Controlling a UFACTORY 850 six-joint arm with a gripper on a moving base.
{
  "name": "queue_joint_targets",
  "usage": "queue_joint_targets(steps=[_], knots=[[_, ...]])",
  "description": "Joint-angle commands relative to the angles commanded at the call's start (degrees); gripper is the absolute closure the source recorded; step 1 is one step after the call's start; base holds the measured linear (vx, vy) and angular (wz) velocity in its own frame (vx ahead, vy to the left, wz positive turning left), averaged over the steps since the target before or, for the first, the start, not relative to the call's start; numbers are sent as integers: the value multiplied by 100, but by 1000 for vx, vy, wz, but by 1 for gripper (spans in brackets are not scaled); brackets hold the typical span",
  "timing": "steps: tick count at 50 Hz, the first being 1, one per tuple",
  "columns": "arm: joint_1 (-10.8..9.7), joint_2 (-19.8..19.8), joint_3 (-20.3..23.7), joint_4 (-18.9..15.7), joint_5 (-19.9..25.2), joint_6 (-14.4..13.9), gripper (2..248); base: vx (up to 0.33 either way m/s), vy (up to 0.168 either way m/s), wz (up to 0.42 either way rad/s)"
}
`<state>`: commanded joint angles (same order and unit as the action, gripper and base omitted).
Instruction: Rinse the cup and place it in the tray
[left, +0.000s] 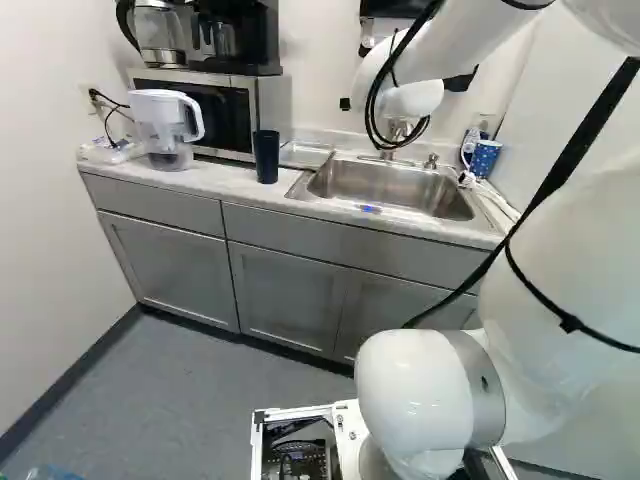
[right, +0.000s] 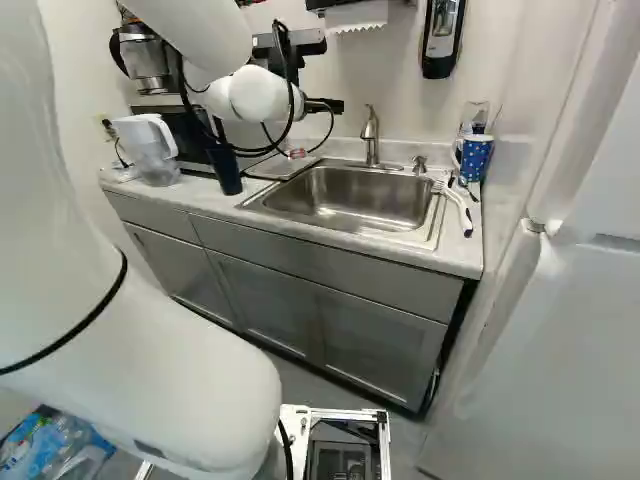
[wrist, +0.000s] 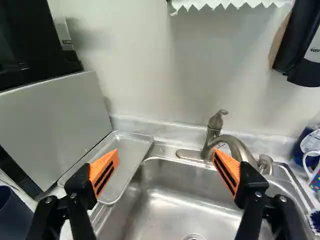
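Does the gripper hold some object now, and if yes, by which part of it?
Nothing is held: the gripper is open, and between its orange pads there is only open space above the sink.

Left base view looks ahead, slightly down, from behind-left of the arm (left: 560, 300); bench (left: 225, 178) sits farther off, upper half. Right base view looks likewise from behind-right, arm filling frame left. Wrist view faces the wall (wrist: 140, 75), closest. All share sink (wrist: 165, 205), tray (wrist: 127, 155).
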<state>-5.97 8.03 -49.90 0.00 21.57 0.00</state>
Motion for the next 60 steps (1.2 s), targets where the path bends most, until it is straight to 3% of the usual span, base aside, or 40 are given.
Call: queue_joint_targets(steps=[60], knots=[[-4,-61,-57,0,0,0,3,34,0,0]])
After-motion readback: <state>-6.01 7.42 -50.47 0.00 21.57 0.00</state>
